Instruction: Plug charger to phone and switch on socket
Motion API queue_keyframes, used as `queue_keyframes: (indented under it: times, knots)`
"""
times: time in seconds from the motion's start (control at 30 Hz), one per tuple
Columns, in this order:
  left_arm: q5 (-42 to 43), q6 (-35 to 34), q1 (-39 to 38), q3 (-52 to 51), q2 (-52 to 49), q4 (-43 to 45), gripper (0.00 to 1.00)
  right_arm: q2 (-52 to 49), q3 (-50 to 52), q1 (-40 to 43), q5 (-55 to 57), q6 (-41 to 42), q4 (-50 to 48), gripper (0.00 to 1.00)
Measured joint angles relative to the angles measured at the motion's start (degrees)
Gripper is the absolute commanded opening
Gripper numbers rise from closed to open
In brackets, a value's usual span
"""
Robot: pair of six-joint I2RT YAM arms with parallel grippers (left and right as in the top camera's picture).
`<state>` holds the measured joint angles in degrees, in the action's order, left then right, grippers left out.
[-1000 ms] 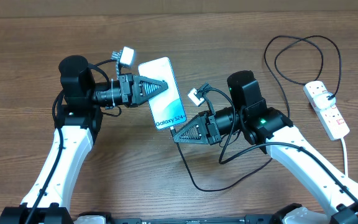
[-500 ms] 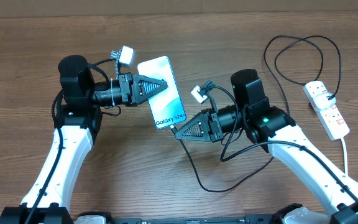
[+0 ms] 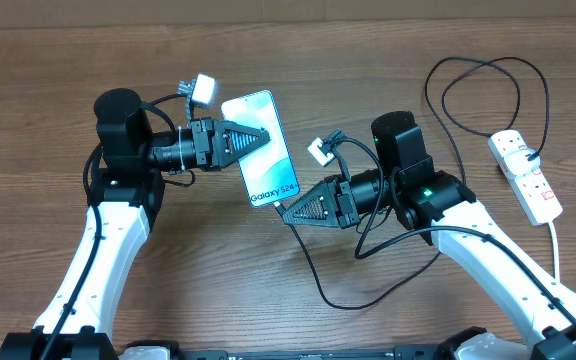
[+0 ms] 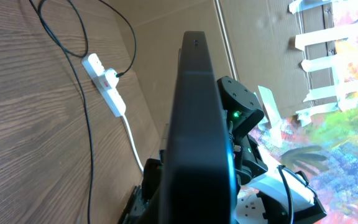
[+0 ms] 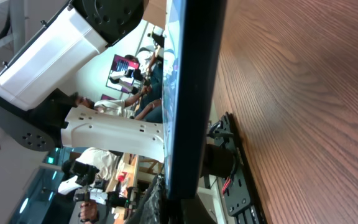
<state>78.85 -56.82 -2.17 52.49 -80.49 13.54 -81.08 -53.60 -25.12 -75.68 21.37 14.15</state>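
The phone (image 3: 268,160) sat tilted in the upper middle of the overhead view, screen up. The left gripper (image 3: 264,133) was clamped on its left edge. In the left wrist view the phone (image 4: 197,124) showed edge-on as a dark bar.

The right gripper (image 3: 288,212) was closed on the plug end of the charger (image 3: 340,306), right at the phone's lower edge. From there the black cable looped down across the table (image 3: 48,60).

Against the frame a second earlier, the right arm had shifted slightly up and to the right. Since the half-second frame nothing visibly moved. The socket (image 3: 526,176) lay at the right edge, unchanged.
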Motion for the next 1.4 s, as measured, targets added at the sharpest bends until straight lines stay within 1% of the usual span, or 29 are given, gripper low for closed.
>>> queue_keyframes:
  times: [0.47, 1.13, 1.4]
  knots:
    - [-2.14, 1.31, 0.02, 0.0, 0.0, 0.02, 0.04, 0.0, 0.0, 0.02, 4.31, -0.39, 0.31, 0.04]
    - [-5.6, 1.75, 0.46, 0.04, 0.0, 0.26, 0.05, 0.0, 0.0, 0.0, 9.25, -0.37, -2.19, 0.04]
    - [-5.6, 4.11, 0.44, 0.07, 0.0, 0.33, 0.04, 0.0, 0.0, 0.0, 9.53, -0.35, -2.16, 0.04]
